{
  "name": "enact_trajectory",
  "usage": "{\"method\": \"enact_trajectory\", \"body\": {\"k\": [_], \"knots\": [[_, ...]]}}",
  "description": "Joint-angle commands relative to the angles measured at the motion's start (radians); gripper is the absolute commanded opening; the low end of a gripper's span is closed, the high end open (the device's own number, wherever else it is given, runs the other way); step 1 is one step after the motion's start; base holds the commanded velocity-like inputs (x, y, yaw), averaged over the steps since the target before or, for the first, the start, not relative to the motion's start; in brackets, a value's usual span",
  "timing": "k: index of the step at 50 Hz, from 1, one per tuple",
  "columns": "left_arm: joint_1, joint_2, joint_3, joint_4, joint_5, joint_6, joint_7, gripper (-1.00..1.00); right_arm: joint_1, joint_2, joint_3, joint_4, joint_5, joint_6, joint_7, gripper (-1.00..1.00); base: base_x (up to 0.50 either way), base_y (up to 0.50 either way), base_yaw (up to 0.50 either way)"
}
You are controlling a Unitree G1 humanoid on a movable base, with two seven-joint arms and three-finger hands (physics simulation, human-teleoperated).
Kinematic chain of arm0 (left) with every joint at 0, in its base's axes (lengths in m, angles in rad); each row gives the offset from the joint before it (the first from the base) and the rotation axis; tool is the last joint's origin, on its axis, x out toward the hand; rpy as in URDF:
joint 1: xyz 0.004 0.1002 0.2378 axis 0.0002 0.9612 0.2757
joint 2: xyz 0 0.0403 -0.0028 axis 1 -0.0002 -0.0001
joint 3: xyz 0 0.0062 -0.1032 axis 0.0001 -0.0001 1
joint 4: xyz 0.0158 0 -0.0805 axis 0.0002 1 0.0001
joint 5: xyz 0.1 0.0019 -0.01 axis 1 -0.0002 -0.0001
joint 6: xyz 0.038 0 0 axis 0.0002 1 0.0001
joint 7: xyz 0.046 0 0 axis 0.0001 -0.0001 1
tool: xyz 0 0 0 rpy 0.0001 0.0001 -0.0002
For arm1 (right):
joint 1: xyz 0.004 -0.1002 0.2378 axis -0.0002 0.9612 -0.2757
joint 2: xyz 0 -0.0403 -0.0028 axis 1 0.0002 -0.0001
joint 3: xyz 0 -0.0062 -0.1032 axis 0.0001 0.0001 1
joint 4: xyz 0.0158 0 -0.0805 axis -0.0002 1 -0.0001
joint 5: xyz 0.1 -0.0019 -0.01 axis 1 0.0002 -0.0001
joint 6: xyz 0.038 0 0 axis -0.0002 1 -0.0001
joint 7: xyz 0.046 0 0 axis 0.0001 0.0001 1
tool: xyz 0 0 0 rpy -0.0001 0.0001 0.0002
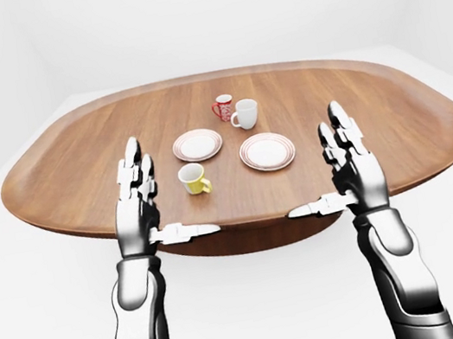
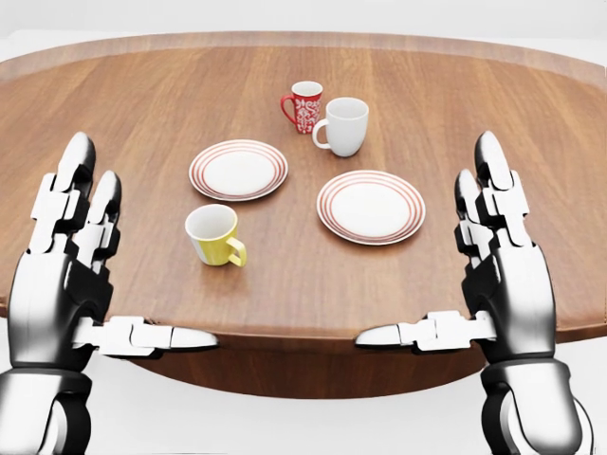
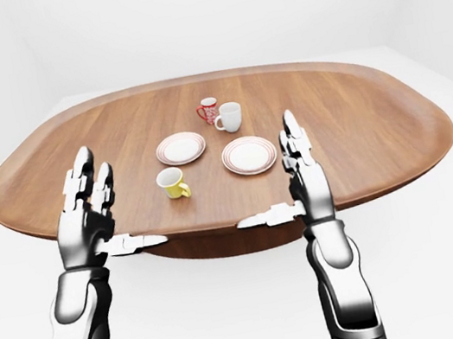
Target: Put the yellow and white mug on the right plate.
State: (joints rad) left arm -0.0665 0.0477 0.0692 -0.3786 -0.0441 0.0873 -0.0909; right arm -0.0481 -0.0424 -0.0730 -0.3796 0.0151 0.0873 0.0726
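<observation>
Hovering: silver left hand (image 2: 71, 275) and right hand (image 2: 493, 265), both fingers spread wide, empty
Mug: yellow-and-white ceramic mug (image 2: 215, 236), upright on oval wooden table (image 2: 142, 114)
Plate: red-rimmed white right plate (image 2: 371, 207), well apart from mug

In the head view the table (image 2: 303, 284) runs out of frame at the left and right, so its ends do not show, and both forearms are cut by the bottom edge. The red mug (image 2: 303, 106) carries a white pattern too small to make out (in the eye views it is smaller yet). The white mug (image 2: 344, 125) covers the red mug's lower right side.
</observation>
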Motion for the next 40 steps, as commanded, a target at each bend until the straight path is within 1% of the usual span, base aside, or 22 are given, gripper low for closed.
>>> {"method": "enact_trajectory", "body": {"k": [1,7,14,15,17,20,21,23,24,30,40], "knots": [[-0.053,0.014,0.025,-0.048,-0.013,0.000,-0.008,0.98,-0.064,-0.023,-0.035,-0.061,0.014,0.000,0.004,1.00,0.00,0.00,0.50],[-0.104,0.031,0.048,-0.056,-0.041,0.000,0.004,0.98,-0.156,-0.059,-0.055,-0.095,0.021,0.000,0.015,1.00,0.00,0.00,0.50],[-0.150,0.050,0.056,-0.049,-0.053,0.000,0.011,0.98,-0.194,-0.074,-0.062,-0.088,0.014,0.000,0.018,1.00,0.00,0.00,0.50],[-0.154,0.051,0.057,-0.051,-0.055,0.000,0.012,0.98,-0.190,-0.087,-0.044,-0.088,-0.008,0.000,0.031,1.00,0.00,0.00,0.28],[-0.158,0.053,0.057,-0.061,-0.056,0.000,0.014,0.98,-0.200,-0.079,-0.050,-0.078,-0.013,0.000,0.027,1.00,0.00,0.00,0.00],[-0.154,0.054,0.051,-0.064,-0.049,0.000,0.011,0.98,-0.188,-0.073,-0.056,-0.104,0.001,0.000,0.035,1.00,0.00,0.00,0.00],[-0.146,0.053,0.048,-0.066,-0.044,0.000,0.007,0.98,-0.173,-0.064,-0.065,-0.145,0.039,0.000,0.060,1.00,0.00,0.00,0.00],[-0.145,0.051,0.049,-0.058,-0.040,0.000,0.005,0.98,-0.161,-0.063,-0.068,-0.161,0.047,0.000,0.057,1.00,0.00,0.00,0.00],[-0.148,0.051,0.051,-0.060,-0.041,0.000,0.005,0.98,-0.149,-0.061,-0.072,-0.167,0.064,0.000,0.071,1.00,0.33,0.09,0.00],[-0.177,0.067,0.073,-0.064,-0.051,0.000,0.003,0.98,-0.145,-0.076,-0.072,-0.158,0.048,0.000,0.076,1.00,0.48,0.13,0.00],[-0.234,0.101,0.117,-0.030,-0.100,0.000,0.026,0.98,-0.215,-0.091,-0.107,-0.160,0.100,0.000,0.037,1.00,0.48,0.13,0.00]]}}
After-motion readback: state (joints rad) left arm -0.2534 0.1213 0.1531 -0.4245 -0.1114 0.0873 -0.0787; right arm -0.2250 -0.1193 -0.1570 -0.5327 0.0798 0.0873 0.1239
